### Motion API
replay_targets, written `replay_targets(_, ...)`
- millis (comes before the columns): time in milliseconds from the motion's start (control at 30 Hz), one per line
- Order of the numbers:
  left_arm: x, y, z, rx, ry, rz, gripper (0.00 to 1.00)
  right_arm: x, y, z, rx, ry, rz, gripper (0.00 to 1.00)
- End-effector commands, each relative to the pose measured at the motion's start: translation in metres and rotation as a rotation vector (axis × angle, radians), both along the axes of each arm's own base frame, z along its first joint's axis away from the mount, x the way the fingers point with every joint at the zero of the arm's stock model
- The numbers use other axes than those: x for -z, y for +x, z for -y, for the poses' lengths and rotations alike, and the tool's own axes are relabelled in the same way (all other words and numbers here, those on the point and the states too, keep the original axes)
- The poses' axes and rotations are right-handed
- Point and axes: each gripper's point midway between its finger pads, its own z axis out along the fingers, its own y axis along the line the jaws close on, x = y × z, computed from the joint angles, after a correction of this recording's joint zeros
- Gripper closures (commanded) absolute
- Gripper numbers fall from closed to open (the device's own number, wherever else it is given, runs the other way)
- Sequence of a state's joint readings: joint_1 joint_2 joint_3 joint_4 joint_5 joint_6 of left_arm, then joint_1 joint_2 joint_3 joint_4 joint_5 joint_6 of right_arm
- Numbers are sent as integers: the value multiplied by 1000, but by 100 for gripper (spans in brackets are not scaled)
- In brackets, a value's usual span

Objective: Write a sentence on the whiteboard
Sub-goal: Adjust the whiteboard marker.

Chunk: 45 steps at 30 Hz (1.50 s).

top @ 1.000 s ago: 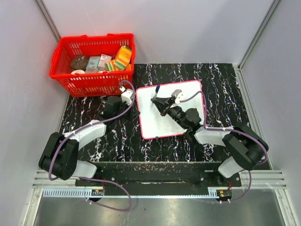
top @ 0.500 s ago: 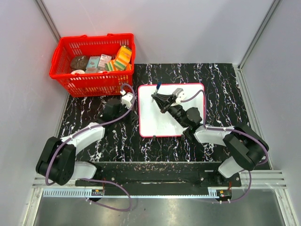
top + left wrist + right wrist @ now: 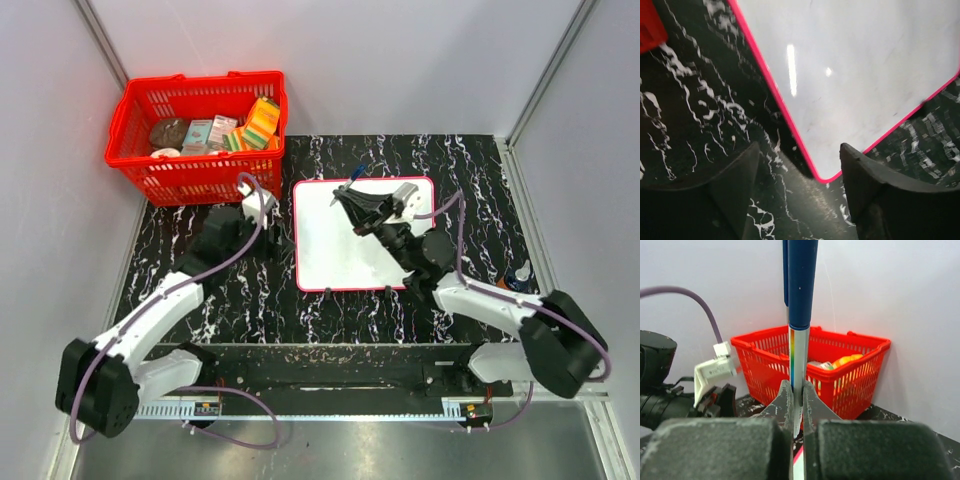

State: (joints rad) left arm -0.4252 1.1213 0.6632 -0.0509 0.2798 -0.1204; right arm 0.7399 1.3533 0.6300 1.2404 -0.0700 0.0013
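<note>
The whiteboard (image 3: pixel 340 255), white inside a thin red frame with rounded corners, lies flat on the black, white-veined desk (image 3: pixel 480 180), with its long sides running away from the arms. The left jaws sit just off the whiteboard's left edge, low over the desk and pointing toward it. They are spread apart and hold nothing. In the left wrist view the two dark fingers (image 3: pixel 732 192) stand on either side of one rounded corner of the red frame. From that view it cannot be told whether they touch the whiteboard. Its glossy surface (image 3: pixel 865 75) catches streaks of light. The right jaws hang over the far end of the whiteboard, toward its left side, pressed together on a marker (image 3: pixel 358 180). In the right wrist view this marker (image 3: pixel 801 290) stands upright between the fingers (image 3: pixel 785 402). Its dark blue upper part rises above them, and a silvery barrel with a thin coloured stripe is pinched in the narrow gap. Whether its lower end meets the whiteboard cannot be told. Beyond the whiteboard's far left corner, just apart from it, stands a red plastic basket (image 3: pixel 195 180) holding small packets and boxes. The same basket (image 3: pixel 840 385) shows behind the marker in the right wrist view.
</note>
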Motion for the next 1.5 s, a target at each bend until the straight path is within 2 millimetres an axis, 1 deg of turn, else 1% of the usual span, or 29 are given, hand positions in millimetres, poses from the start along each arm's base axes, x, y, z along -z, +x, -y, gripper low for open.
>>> replay_targets(0,-88,-6,3,32,-77,162,26,-40,-22,12,-49,66,-47,100)
replay_targets(33,-108,-15,12,101,-116,185,14,-37,-23,10,-61,44,-103,100)
replay_targets(67,-121,-20,15,128,-142,205,4,-40,-27,10,-87,62,-148,100)
replay_targets(100,-131,-25,20,158,-175,206,1,-34,-29,12,-92,38,-212,100)
replay_targets(133,-153,-35,31,239,-228,234,1,-48,-31,14,-99,65,-239,100)
replay_targets(167,-163,-38,37,272,-259,240,1,-51,-33,15,-120,108,-316,100)
replay_targets(200,-175,-43,44,304,-311,226,1,-46,-34,17,-113,100,-388,100)
replay_targets(233,-199,-54,53,392,-366,262,1,-58,-37,19,-124,126,-405,100)
replay_targets(267,-205,-56,62,438,-395,245,1,-60,-39,19,-142,159,-453,100)
replay_targets(300,-215,-62,68,481,-426,232,1,-57,-40,21,-134,164,-501,100)
replay_targets(333,-220,-69,75,542,-441,221,1,-64,-43,23,-150,196,-523,100)
replay_targets(367,-237,-76,82,590,-453,246,2,-66,-44,23,-155,204,-535,100)
replay_targets(400,-241,-75,88,618,-467,256,2,-70,-47,24,-164,208,-549,100)
replay_targets(467,-254,-84,95,683,-502,267,5,-71,-51,21,-186,205,-571,100)
replay_targets(500,-259,-84,99,695,-521,275,5,-71,-52,19,-201,192,-582,100)
replay_targets(600,-268,-86,106,723,-542,275,6,-73,-57,17,-229,191,-588,100)
replay_targets(833,-256,-76,125,714,-537,240,13,-79,-58,28,-193,220,-580,100)
replay_targets(867,-251,-73,130,719,-533,221,14,-80,-59,28,-194,222,-578,100)
replay_targets(900,-249,-73,132,724,-528,210,16,-82,-59,29,-191,225,-573,100)
replay_targets(967,-245,-69,138,727,-521,187,26,-84,-59,31,-190,229,-568,100)
replay_targets(1067,-241,-66,141,724,-506,181,33,-88,-60,34,-185,235,-554,100)
replay_targets(1133,-239,-63,142,716,-504,180,42,-89,-61,34,-187,238,-549,100)
replay_targets(1233,-240,-59,142,691,-501,187,94,-89,-63,31,-205,228,-556,100)
replay_targets(1267,-244,-57,141,683,-496,199,100,-90,-66,30,-221,219,-553,100)
replay_targets(1333,-242,-58,139,674,-478,192,100,-89,-70,27,-241,199,-540,100)
replay_targets(1367,-243,-58,138,680,-465,208,100,-90,-75,25,-267,181,-529,98)
replay_targets(1400,-247,-59,137,676,-455,213,100,-89,-77,25,-275,169,-526,90)
replay_targets(1433,-247,-59,135,676,-440,205,100,-90,-81,24,-289,154,-512,69)
replay_targets(1467,-247,-60,134,682,-420,219,100,-92,-87,22,-320,141,-500,64)
